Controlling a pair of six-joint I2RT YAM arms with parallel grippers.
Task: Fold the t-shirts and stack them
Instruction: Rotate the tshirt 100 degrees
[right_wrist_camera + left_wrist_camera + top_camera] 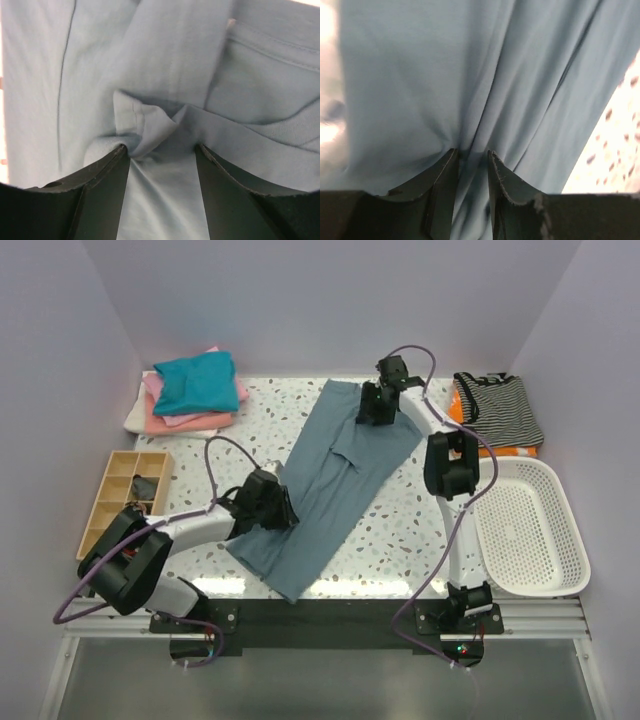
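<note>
Left gripper (pixel 472 152) and right gripper (pixel 162 147) are each part open on the slate-blue t-shirt (pixel 340 475). Folded stack (pixel 195 390), striped shirt (pixel 497 408), basket (pixel 527 585) and tray (pixel 112 505) lie at the sides. Both arms reach low, inward.

We can read no words, numbers, brands or signs in any of the three views; the slate-blue t-shirt (pixel 330 480), seen close up in both wrist views, shows only plain cloth and seams, with no print that we can make out.
</note>
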